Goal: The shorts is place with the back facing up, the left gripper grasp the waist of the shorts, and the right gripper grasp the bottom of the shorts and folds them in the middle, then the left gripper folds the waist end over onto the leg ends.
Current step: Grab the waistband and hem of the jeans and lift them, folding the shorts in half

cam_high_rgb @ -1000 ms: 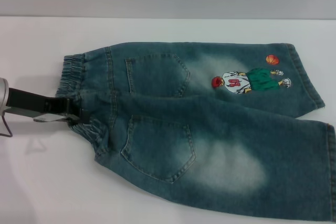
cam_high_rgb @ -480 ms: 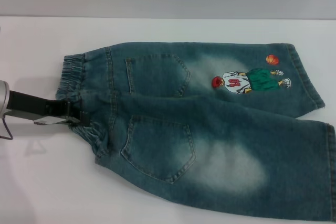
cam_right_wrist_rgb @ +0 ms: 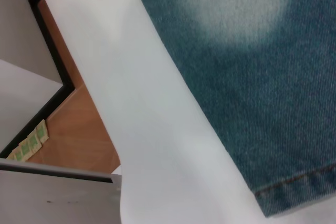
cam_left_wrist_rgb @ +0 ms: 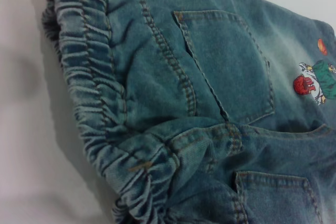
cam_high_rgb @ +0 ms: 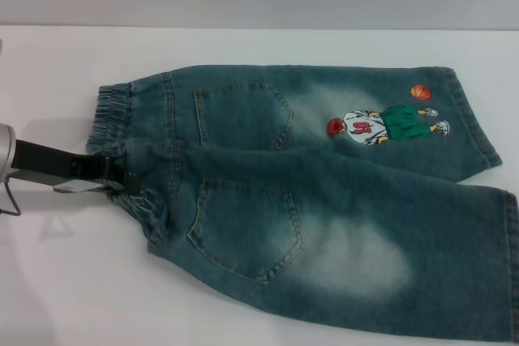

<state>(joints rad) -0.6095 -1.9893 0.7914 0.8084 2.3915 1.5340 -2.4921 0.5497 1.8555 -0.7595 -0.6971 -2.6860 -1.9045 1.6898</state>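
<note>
The denim shorts (cam_high_rgb: 324,200) lie flat on the white table (cam_high_rgb: 65,281), back up, with both rear pockets and a cartoon patch (cam_high_rgb: 381,126) showing. The elastic waist (cam_high_rgb: 113,115) is at the left and the leg ends are at the right. My left gripper (cam_high_rgb: 120,177) reaches in from the left and touches the bunched middle of the waist. The left wrist view shows that waist (cam_left_wrist_rgb: 94,103) close up and puckered. In the right wrist view one leg end's hem (cam_right_wrist_rgb: 299,187) lies near the table's edge. The right gripper is out of view.
In the right wrist view the table (cam_right_wrist_rgb: 157,129) ends at an edge beside the shorts' leg (cam_right_wrist_rgb: 262,77). Beyond that edge are a wooden floor (cam_right_wrist_rgb: 73,135) and a black-trimmed panel. A grey wall runs behind the table's far edge in the head view.
My left arm has stayed in place. The waist fabric by the gripper looks the same. The rest of the shorts has not moved.
</note>
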